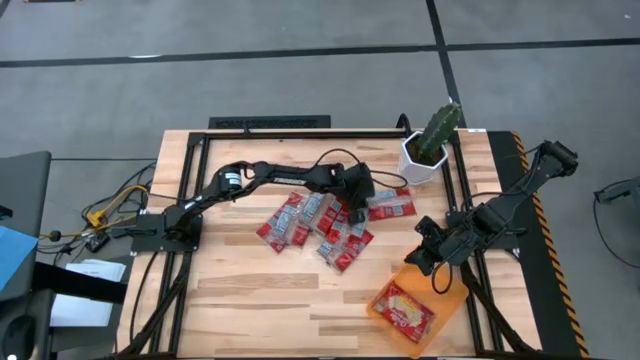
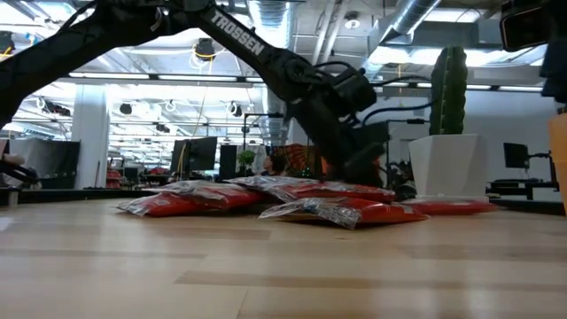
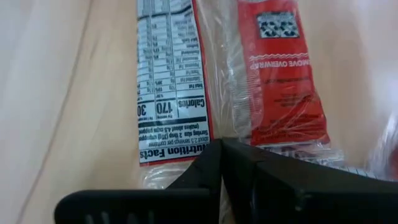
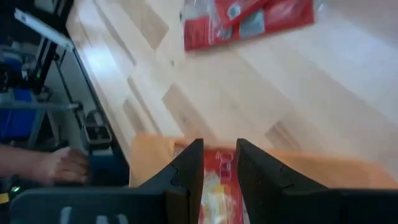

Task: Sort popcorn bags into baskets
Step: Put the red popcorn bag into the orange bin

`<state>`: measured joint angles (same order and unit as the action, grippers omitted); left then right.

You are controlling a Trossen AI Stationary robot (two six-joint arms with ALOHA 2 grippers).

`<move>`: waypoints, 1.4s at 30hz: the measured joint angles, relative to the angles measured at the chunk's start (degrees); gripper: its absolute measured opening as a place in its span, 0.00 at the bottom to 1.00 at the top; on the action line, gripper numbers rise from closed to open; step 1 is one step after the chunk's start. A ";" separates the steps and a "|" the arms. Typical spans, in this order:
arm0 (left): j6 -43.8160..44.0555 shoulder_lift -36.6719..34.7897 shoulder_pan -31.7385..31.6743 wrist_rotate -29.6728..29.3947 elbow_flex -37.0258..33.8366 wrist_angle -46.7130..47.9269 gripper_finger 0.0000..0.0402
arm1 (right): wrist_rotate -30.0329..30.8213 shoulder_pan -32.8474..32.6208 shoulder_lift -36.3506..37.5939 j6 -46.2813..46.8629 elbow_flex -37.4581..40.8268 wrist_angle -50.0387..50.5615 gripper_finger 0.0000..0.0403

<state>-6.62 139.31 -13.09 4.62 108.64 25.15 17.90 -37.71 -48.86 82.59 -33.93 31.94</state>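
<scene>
Several small red popcorn packets [image 1: 315, 225] lie in a loose, overlapping pile on the middle of the table [image 2: 266, 199]. My left gripper [image 1: 355, 203] is down at the pile's right end [image 2: 359, 168] and is shut on one packet [image 3: 186, 93], which shows a white nutrition panel and a red panel under clear wrap. One packet [image 1: 392, 208] lies apart to the right. The orange basket [image 1: 448, 290] sits near the table's right near corner and has a larger red-orange bag [image 1: 405, 310] flat inside. My right gripper [image 1: 425, 258] hovers mostly shut at the basket's far edge [image 4: 219, 144]. My left gripper pinches the packet's clear wrapper at its near end edge [image 3: 214, 138] between the two fingers, which lie along the packet's length. The packet stretches away from the fingertips [image 3: 205, 158]. It is not lifted off the pile.
A white pot with a cactus [image 1: 425, 158] stands at the far right, close behind the left gripper. Black frame rails run along the table's left, far and right sides. Bare wood lies between the pile and the near edge. A person's hand [image 4: 59, 165] shows beyond the table.
</scene>
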 joint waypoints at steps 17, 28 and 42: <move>2.76 -6.21 -4.27 2.05 -0.55 26.24 0.00 | 3.54 10.94 -2.89 -2.01 0.02 -0.93 0.29; 6.00 -22.94 -8.69 7.96 -1.58 29.28 0.00 | 3.75 23.08 -9.90 -4.87 0.02 -6.92 0.29; 38.44 -54.04 -23.88 22.72 -56.90 -36.72 0.32 | 7.68 31.34 -19.35 -6.51 0.02 -24.02 0.38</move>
<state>31.82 85.27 -36.97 27.35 51.74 -11.57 25.58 -6.37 -68.21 76.08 -33.91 7.92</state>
